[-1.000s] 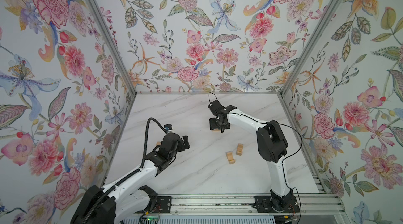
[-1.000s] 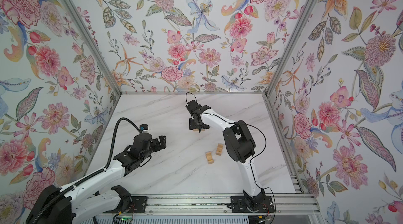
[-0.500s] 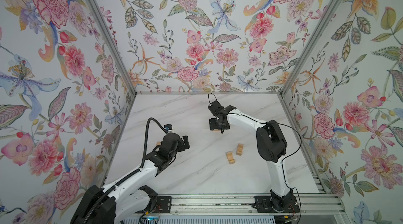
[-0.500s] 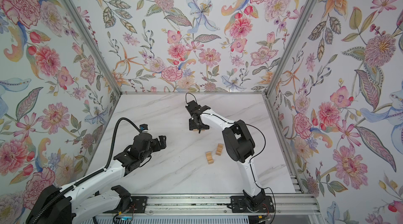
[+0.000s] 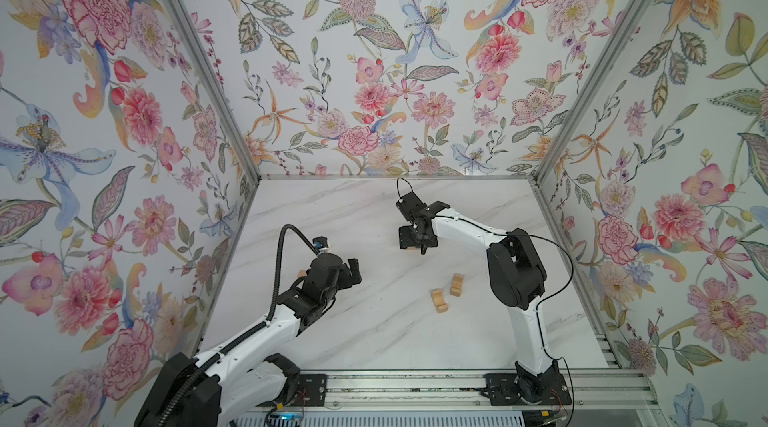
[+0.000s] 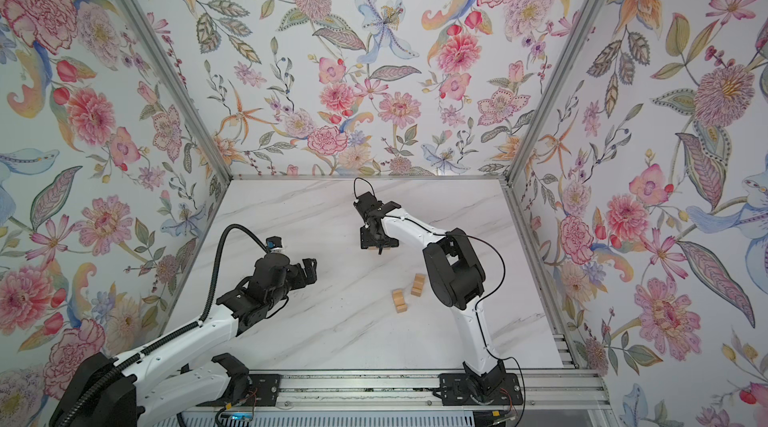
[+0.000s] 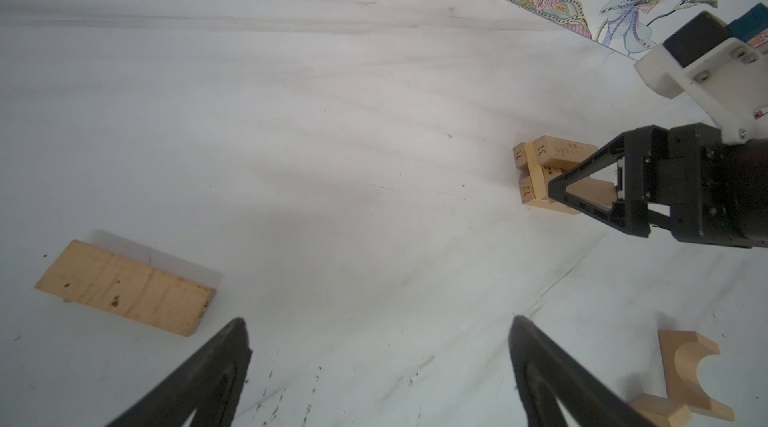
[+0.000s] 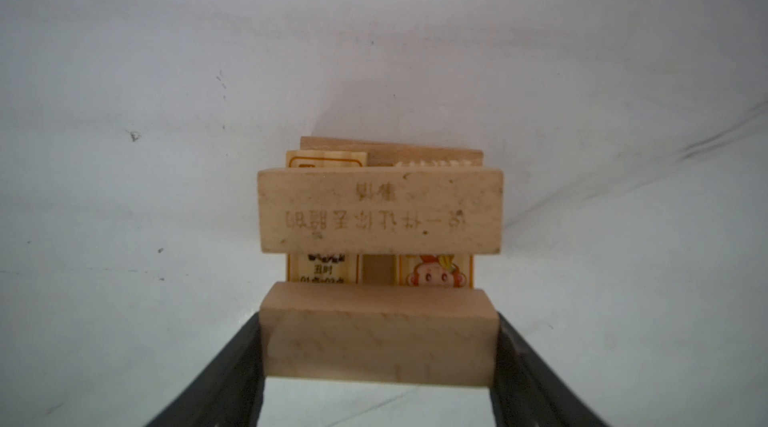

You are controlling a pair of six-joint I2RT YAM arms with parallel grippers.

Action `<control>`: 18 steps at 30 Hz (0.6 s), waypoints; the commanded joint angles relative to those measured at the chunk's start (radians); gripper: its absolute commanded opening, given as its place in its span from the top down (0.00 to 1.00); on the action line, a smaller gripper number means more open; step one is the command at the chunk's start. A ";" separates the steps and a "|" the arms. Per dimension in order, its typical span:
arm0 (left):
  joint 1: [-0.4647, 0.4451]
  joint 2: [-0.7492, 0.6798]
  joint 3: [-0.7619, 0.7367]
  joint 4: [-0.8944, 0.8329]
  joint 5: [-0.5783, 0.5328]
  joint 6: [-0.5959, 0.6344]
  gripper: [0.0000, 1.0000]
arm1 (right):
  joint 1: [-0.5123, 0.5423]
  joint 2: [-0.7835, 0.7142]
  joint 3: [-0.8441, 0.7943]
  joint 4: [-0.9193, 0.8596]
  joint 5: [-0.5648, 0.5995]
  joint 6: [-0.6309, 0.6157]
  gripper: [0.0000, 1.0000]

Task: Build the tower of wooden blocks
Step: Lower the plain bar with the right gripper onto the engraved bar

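**Right claw clamps a plain bar at the tower's top**

The right arm reaches forward from its base with the elbow bent and the wrist tipped down over the tower (image 7: pixel 540 163). The right gripper (image 5: pixel 417 238) is closed on the ends of a plain bar (image 8: pixel 380 341). The bar lies parallel to the tower's engraved bar (image 8: pixel 380 213), just beside it. I cannot tell whether it rests on the layer below.

The left arm stretches low, well apart from the tower. The left gripper (image 7: pixel 376 333) is spread wide and empty, aimed toward the tower. Two arch blocks (image 5: pixel 457 283) lie near the tower, and a flat block (image 7: pixel 124 287) lies farther off.
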 commanded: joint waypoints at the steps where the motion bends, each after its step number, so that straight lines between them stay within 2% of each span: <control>1: -0.007 -0.009 0.025 -0.008 -0.029 0.019 0.01 | -0.026 0.026 0.003 -0.001 -0.005 -0.007 0.39; 18: -0.007 -0.016 0.023 -0.015 -0.039 0.020 0.01 | -0.020 0.028 0.018 -0.001 -0.017 -0.006 0.38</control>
